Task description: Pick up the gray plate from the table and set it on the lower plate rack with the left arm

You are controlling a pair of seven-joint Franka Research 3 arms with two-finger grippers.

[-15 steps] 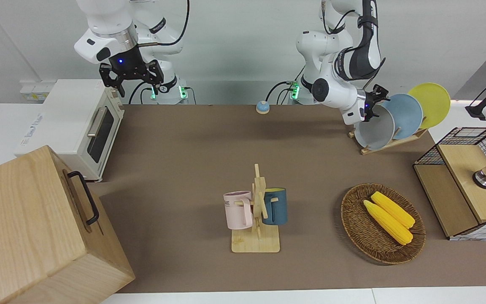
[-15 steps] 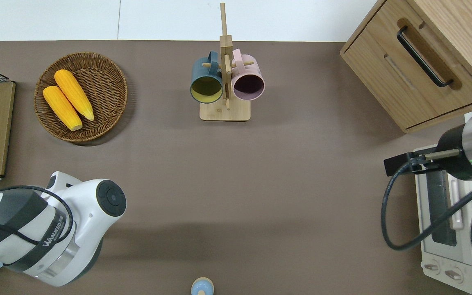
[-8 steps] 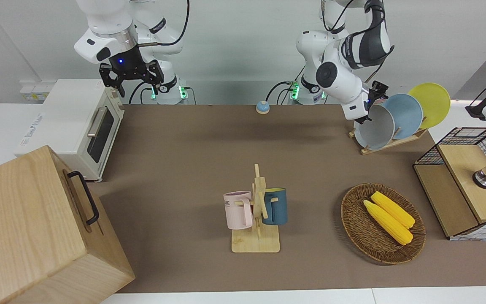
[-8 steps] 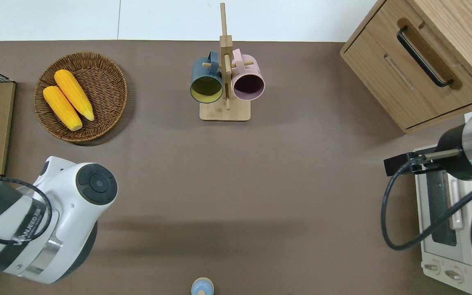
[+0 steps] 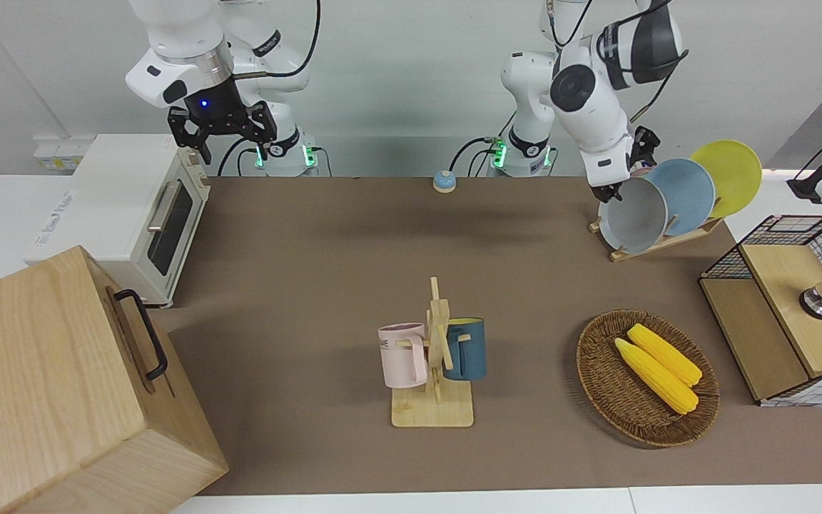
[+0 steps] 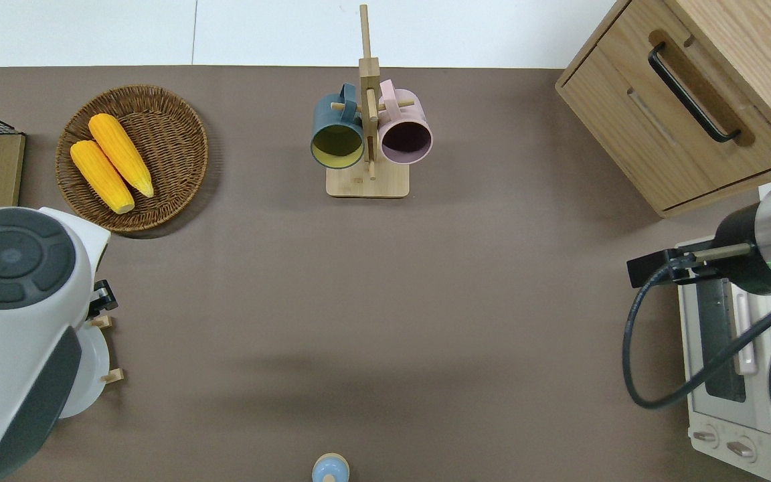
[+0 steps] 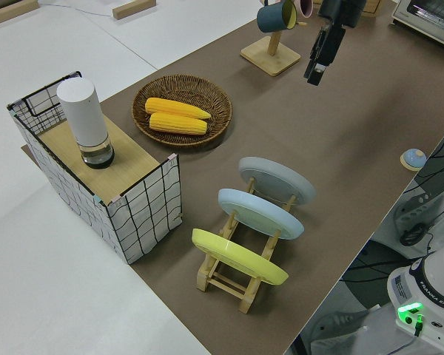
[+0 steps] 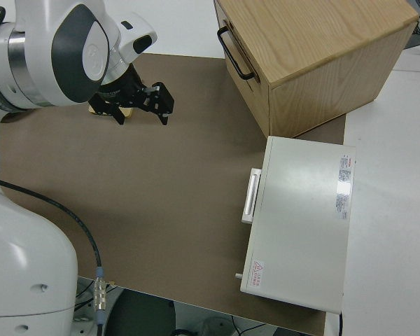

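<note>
Gray plate: the gray plate (image 5: 633, 215) stands tilted in the end slot of the lower plate rack (image 5: 657, 242), the slot farthest from the yellow plate (image 5: 727, 176).
Rack order: gray plate, then light-blue plate (image 5: 683, 195), then yellow plate, all leaning the same way on the slanted rails.
Rack place: on the counter (image 5: 325, 250) toward the left arm's end, nearer to the robots than the wicker basket (image 5: 604, 385) with two corn cobs (image 5: 657, 366).
Left gripper: the left gripper (image 5: 632, 165) sits just above the gray plate's upper rim; whether it touches the rim cannot be told, but its fingers are wide open.
Right gripper: the right gripper (image 5: 223, 130) is parked, its fingers spread wide and holding nothing.
Other things: a mug tree (image 5: 437, 357) with a pink and a dark blue mug stands mid-counter; a white toaster oven (image 5: 122, 210) and a wooden cabinet (image 5: 61, 385) sit toward the right arm's end.
</note>
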